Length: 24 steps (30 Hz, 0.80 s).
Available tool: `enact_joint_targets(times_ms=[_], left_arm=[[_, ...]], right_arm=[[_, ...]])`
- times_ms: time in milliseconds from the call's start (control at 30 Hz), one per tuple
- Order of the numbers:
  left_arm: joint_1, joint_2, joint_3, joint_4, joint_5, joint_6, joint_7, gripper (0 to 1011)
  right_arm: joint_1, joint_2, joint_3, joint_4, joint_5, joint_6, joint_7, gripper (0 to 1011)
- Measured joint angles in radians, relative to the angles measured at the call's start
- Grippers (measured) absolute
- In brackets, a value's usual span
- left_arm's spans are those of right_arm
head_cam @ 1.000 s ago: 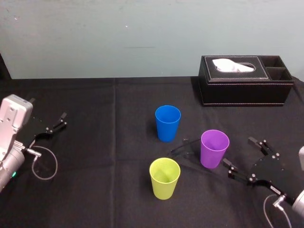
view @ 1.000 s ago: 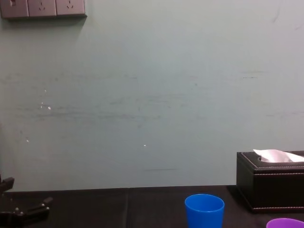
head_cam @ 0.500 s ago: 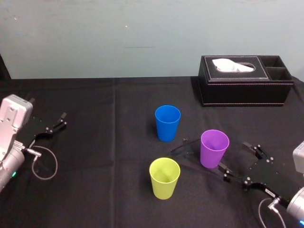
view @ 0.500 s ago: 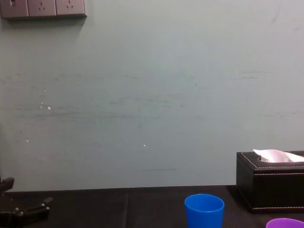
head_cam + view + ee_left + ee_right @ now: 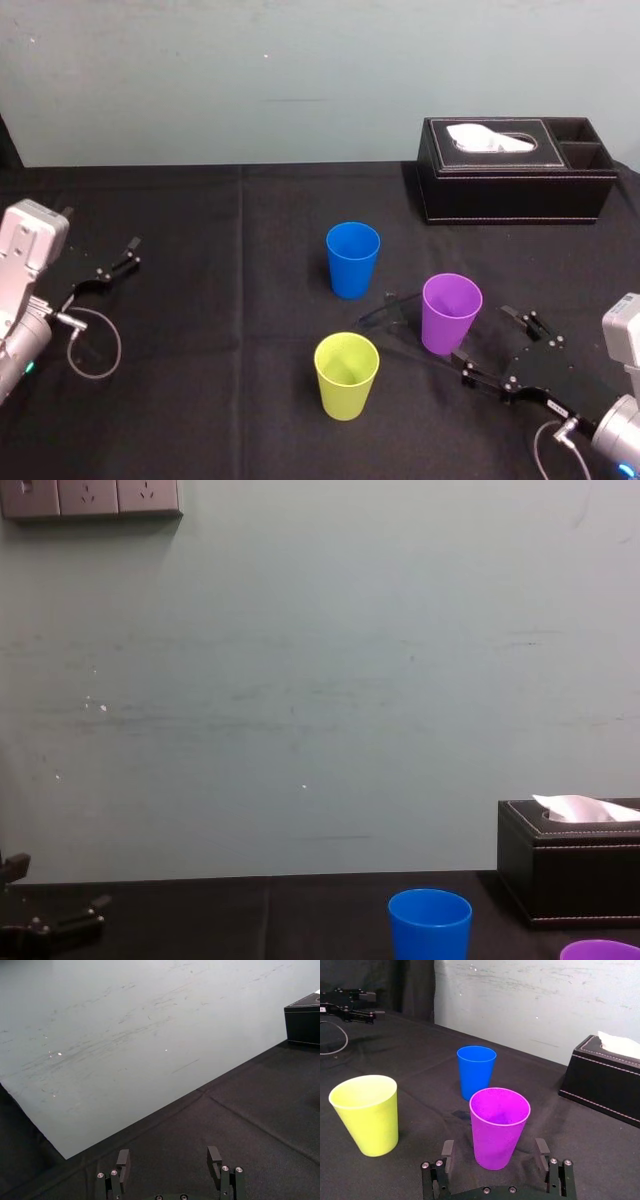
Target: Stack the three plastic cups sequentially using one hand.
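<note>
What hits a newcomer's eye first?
A blue plastic cup, a purple plastic cup and a yellow-green plastic cup stand upright, apart, on a black tablecloth. The black right end effector sits open beside the purple one, the left end effector far left; a black rectangular tissue box stands back right.

1. Soft, even light from overhead. The purple cup (image 5: 499, 1127), just ahead of the right gripper (image 5: 482, 337), glows at rim and inside.
2. The black cloth (image 5: 415, 1055) swallows light; only a faint shadow patch lies past that cup, away from the fingers.
3. Far beyond the gripper, the white tissue (image 5: 621, 1045) is nearly washed out.
</note>
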Motion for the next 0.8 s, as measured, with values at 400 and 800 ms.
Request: enact_joint_targets(times_ms=[400, 800], left_arm=[[0.0, 0.0, 0.0, 0.0, 0.0, 0.0, 0.0, 1010], [0.0, 0.0, 0.0, 0.0, 0.0, 0.0, 0.0, 1010]], right_arm=[[0.034, -0.033, 0.009, 0.039, 0.002, 0.019, 0.035, 1003], [0.059, -0.045, 0.003, 0.056, 0.012, 0.028, 0.054, 1003]])
